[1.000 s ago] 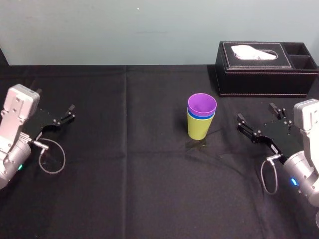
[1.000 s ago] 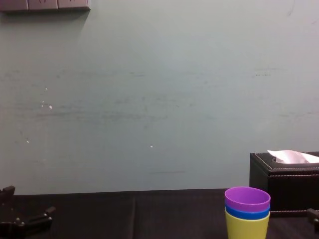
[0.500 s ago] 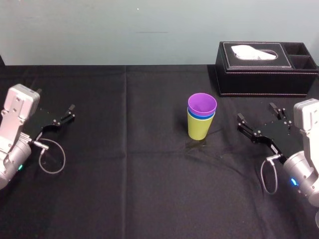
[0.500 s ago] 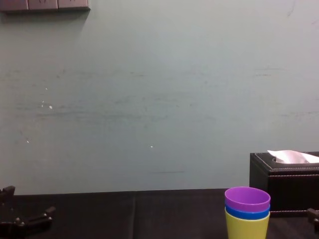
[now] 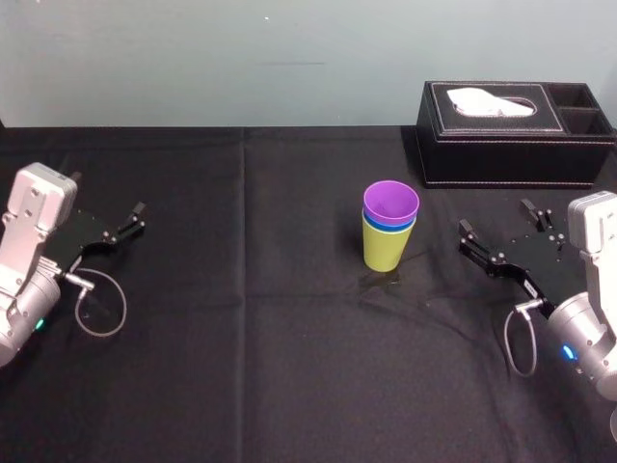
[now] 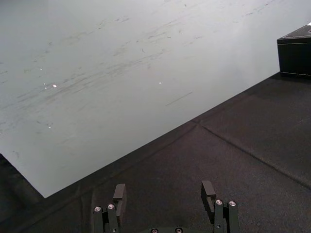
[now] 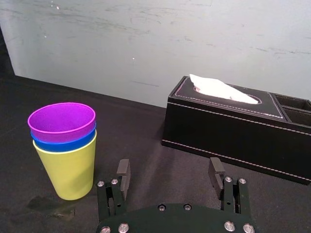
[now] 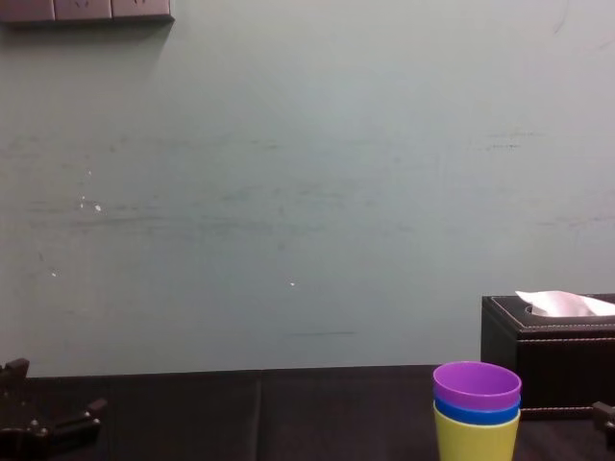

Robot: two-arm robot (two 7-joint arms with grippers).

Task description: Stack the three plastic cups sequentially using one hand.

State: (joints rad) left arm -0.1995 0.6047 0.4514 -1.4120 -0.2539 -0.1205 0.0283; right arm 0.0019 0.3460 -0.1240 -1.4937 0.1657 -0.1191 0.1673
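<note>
The three plastic cups stand nested upright in one stack near the table's middle: the yellow-green cup (image 5: 385, 246) at the bottom, the blue cup (image 5: 388, 223) as a thin band in it, the purple cup (image 5: 390, 203) on top. The same stack appears as yellow-green cup (image 7: 70, 167), blue cup (image 7: 63, 143) and purple cup (image 7: 61, 119). My right gripper (image 5: 496, 230) rests open to the right of the stack, apart from it, its fingers (image 7: 123, 174) holding nothing. My left gripper (image 5: 106, 227) lies open at the far left, fingers (image 6: 119, 192) spread.
A black tissue box (image 5: 511, 130) with a white tissue stands at the back right, behind my right gripper. The black tablecloth (image 5: 251, 328) covers the whole table. A plain pale wall (image 8: 288, 192) rises behind it.
</note>
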